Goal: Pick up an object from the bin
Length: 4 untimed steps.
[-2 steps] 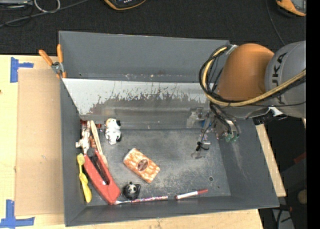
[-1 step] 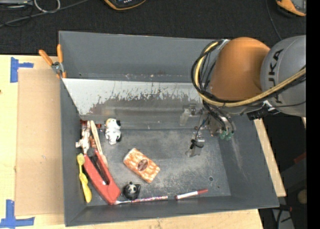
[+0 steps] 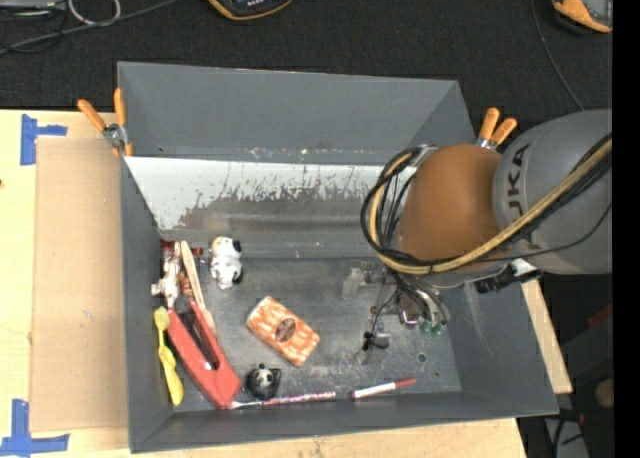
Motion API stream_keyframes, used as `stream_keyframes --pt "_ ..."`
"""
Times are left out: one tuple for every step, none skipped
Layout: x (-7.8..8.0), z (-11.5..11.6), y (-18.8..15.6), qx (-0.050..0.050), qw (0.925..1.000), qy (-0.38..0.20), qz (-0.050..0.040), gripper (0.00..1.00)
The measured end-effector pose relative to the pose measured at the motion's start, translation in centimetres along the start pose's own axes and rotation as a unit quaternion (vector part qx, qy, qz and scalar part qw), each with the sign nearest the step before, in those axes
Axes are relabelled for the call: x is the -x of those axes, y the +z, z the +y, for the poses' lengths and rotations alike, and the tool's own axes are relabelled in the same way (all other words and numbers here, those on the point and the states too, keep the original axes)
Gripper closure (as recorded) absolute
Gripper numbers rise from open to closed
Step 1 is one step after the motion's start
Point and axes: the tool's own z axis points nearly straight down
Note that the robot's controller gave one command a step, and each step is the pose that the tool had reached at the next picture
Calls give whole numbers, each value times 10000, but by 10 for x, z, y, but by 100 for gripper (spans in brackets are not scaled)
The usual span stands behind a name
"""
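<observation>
The tool point(image 3: 378, 334) hangs low over the bare floor in the right part of the bin point(image 3: 300, 136); I cannot tell whether it is spread or pressed together. Nearest are an orange patterned block point(image 3: 284, 329) to its left and a red-white pen point(image 3: 385, 387) on the near side. A heap point(image 3: 195, 346) of red and yellow things lies by the left wall.
</observation>
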Motion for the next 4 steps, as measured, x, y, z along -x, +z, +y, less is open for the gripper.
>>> stream_keyframes --pt "-2 36 28 -11 9937 -1122 -38 0" --pt "-3 66 62 -4 9921 -1251 40 0" --pt "-6 92 47 -4 9917 -1289 -12 0" --pt "-5 99 41 -2 9909 -1348 -8 0"
